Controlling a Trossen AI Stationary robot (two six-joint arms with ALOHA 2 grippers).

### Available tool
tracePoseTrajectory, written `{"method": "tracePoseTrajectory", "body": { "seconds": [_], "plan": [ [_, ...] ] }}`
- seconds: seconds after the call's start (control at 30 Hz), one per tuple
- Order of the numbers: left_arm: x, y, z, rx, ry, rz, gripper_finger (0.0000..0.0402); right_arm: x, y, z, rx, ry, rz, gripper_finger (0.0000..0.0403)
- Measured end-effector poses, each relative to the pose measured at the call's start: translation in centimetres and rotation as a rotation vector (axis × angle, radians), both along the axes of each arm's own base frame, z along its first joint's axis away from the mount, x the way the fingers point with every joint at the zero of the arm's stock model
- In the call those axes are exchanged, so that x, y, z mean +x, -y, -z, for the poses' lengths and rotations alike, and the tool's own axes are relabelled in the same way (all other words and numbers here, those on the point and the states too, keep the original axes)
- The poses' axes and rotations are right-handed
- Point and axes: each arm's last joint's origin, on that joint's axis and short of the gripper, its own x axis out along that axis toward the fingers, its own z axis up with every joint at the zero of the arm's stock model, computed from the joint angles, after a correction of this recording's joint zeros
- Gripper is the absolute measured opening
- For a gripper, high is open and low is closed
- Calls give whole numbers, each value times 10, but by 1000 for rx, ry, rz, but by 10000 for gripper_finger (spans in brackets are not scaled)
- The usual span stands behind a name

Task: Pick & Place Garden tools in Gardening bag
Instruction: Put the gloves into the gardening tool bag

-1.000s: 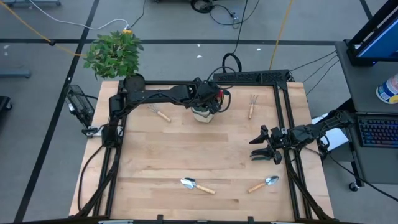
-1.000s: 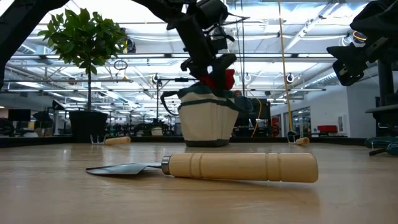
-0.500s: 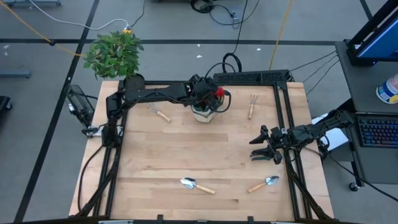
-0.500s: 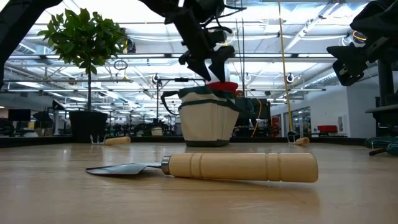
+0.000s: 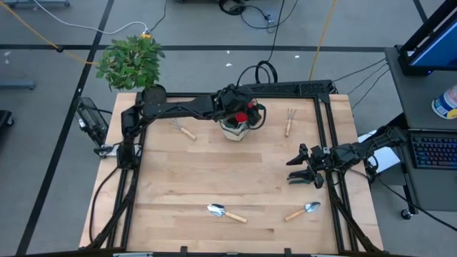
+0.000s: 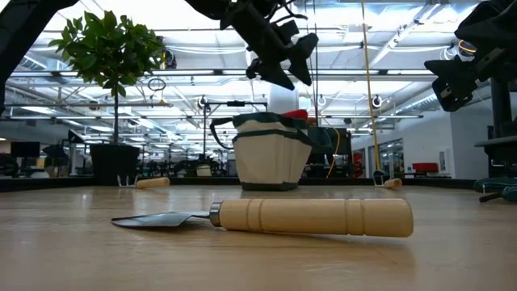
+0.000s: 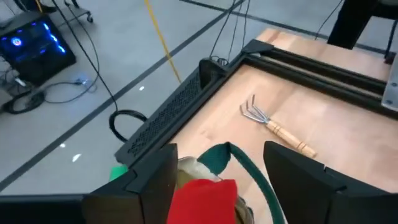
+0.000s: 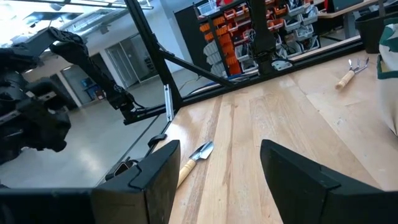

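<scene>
The beige gardening bag (image 5: 234,128) with green trim stands at the table's far middle; it also shows in the low view (image 6: 271,158). A red glove (image 5: 241,118) lies in its top, just showing over the rim (image 6: 297,115). My left gripper (image 6: 283,56) hovers open above the bag, with the glove (image 7: 202,199) below and between its fingers, not touched. My right gripper (image 5: 301,171) is open and empty near the table's right edge. Two claw rakes (image 5: 184,130) (image 5: 289,121) and two trowels (image 5: 226,213) (image 5: 303,210) lie flat on the table.
A leafy potted plant (image 5: 132,61) stands at the far left corner. The bag's green handle (image 7: 249,171) arches up under my left gripper. A black frame (image 5: 328,114) borders the table's far and right sides. Bare wood lies in the table's middle.
My left gripper, which was already open at the red glove in the bag's top, has risen a little and shifted slightly. The glove now rests in the bag, mostly below the rim.
</scene>
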Motion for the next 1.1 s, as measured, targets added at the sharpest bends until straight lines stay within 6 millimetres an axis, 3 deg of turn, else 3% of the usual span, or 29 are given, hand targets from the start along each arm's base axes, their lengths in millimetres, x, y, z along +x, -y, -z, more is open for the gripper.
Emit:
{"method": "tracePoseTrajectory", "body": {
  "seconds": [0.47, 0.8, 0.97, 1.1],
  "plan": [
    [-9, 1, 20, -128, -143, -64, 185, 0, 0, 0, -8, 1, 3, 215],
    [2, 11, 54, -147, -222, -142, 165, 0, 0, 0, -2, 0, 0, 215],
    [-1, 18, 48, -89, -239, -181, 152, 0, 0, -1, 2, 5, -1, 215],
    [-7, 24, 28, -43, -201, -184, 142, 0, 0, -1, 3, 7, -1, 215]
  ]
}}
